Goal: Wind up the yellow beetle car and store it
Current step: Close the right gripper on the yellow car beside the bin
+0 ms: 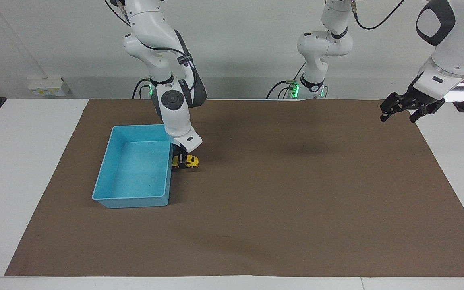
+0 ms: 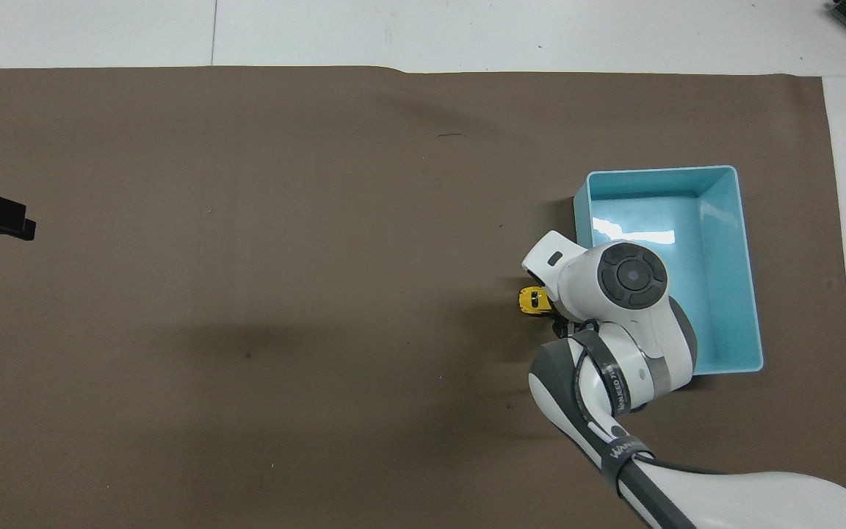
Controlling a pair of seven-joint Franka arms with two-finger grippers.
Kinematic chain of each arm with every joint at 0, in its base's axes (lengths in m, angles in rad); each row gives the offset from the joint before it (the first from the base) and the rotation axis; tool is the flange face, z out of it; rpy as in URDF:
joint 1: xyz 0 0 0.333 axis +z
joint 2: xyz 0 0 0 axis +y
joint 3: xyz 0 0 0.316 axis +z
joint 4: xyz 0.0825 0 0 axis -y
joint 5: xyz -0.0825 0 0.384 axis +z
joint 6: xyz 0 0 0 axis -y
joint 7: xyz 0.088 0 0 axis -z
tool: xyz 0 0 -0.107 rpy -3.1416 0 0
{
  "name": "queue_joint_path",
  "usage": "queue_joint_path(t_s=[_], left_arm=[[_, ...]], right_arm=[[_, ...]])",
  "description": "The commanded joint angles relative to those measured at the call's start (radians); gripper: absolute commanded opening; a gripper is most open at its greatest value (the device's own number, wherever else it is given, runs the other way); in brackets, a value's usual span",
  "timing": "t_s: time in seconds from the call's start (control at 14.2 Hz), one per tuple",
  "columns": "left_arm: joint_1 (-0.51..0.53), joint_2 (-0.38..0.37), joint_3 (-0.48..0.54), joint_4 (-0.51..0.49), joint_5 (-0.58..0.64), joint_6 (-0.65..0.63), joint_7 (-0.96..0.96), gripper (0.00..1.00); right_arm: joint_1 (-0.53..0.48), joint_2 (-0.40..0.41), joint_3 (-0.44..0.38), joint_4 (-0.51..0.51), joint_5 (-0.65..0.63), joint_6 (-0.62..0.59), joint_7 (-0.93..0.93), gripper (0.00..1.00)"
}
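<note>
Straddling the yellow beetle car (image 1: pixel 187 161) just beside the blue bin (image 1: pixel 113 161), the right hand (image 1: pixel 180 160) is closing on it across its long axis; the left hand (image 1: pixel 411 107) waits open.
</note>
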Motion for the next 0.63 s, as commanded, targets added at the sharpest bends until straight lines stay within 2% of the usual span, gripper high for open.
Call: queue_joint_path(t_s=[0.0,0.35,0.56], left_arm=[[0.006,-0.021,-0.006,-0.017,0.017,-0.007,-0.006,1.00],[0.006,-0.021,-0.006,-0.017,0.017,-0.007,-0.006,1.00],[0.006,-0.021,-0.006,-0.017,0.017,-0.007,-0.006,1.00]], right_arm=[[0.003,0.008,-0.001,0.030,-0.010,-0.012,-0.022,0.00],[0.051,0.016,-0.001,0.122,-0.006,-0.086,0.022,0.00],[0.051,0.003,-0.001,0.191,-0.001,-0.188,0.024,0.00]])
